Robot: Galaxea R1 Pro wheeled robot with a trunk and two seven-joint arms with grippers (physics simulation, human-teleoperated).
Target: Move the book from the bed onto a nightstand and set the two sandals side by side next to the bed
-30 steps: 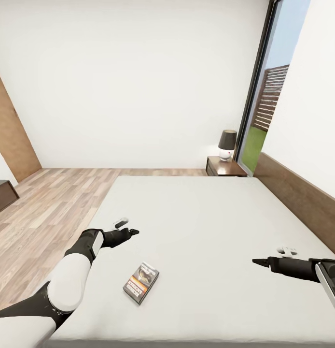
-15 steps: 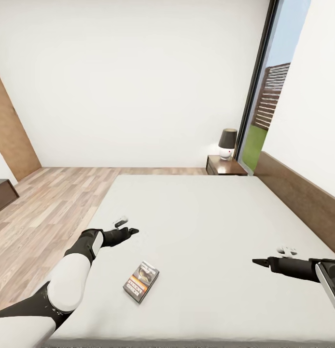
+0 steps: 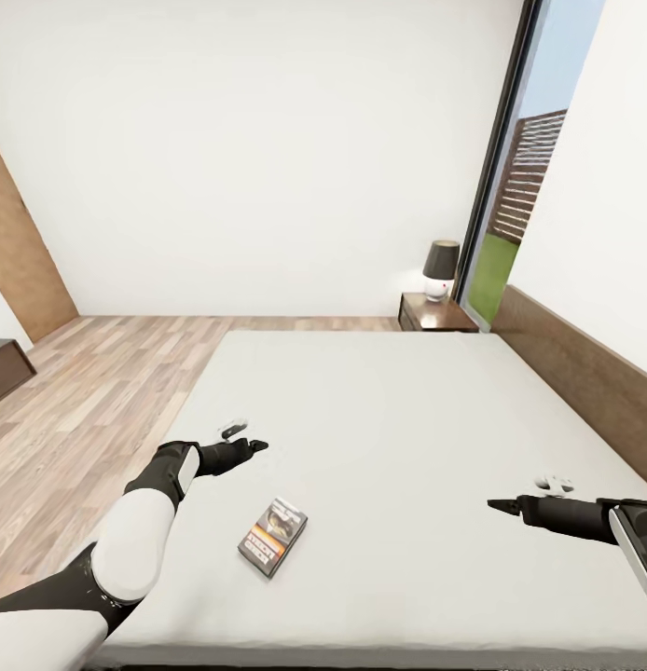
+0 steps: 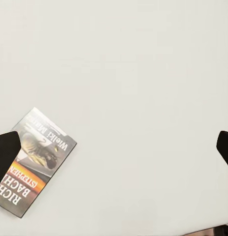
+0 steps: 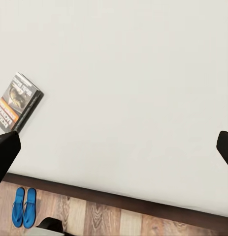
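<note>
The book [image 3: 272, 538] lies flat on the bed [image 3: 407, 438], near its near edge and toward its left side. The left hand [image 3: 256, 446] hovers above the mattress just beyond the book, fingers apart, holding nothing. The right hand [image 3: 496, 505] hangs over the bed's right side, fingers spread wide and empty. The two sandals [image 5: 24, 207] sit side by side on the floor [image 5: 143, 221] beside the bed. A nightstand [image 3: 435, 314] with a lamp [image 3: 440, 268] stands at the bed's far right corner.
</note>
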